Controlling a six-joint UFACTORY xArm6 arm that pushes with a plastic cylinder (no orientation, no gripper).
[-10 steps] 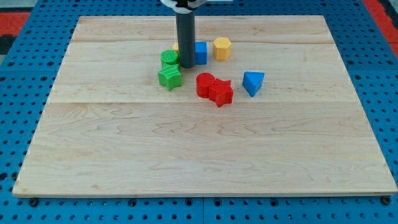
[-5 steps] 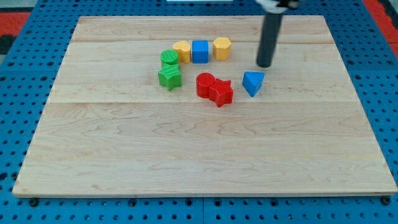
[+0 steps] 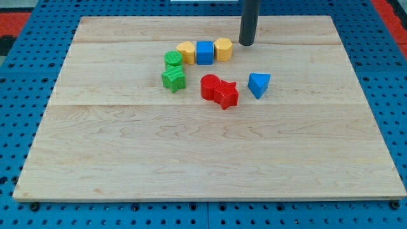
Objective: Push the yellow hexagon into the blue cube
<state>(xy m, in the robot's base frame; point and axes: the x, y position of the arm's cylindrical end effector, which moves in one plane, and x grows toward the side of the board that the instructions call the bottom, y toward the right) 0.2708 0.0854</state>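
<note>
You have eight blocks on the wooden tabletop [image 3: 191, 165]: two yellow, two blue, two green, and two red.

In the row near the view's top, the yellow hexagon [image 3: 223, 49] sits touching the right side of the blue cube [image 3: 204, 53], and a second yellow block [image 3: 186, 51], rounded in shape, touches the cube's left side. The three form a nearly straight line running left to right. The hexagon is squat, with no clear long axis; its flat top face points upward.

Below and left of that row, a green round block [image 3: 172, 60] touches a green star-like block [image 3: 173, 79]. The red blocks [image 3: 219, 89] lie just below the cube, apart from it. A blue triangular block [image 3: 258, 84] stands alone on the view's right.

The rod is cut off by the view's top edge, so you see only its lower part. My tip [image 3: 246, 44] rests on the tabletop just right of the yellow hexagon, close beside it with a narrow gap. There is no hand on this arm to open or close.
</note>
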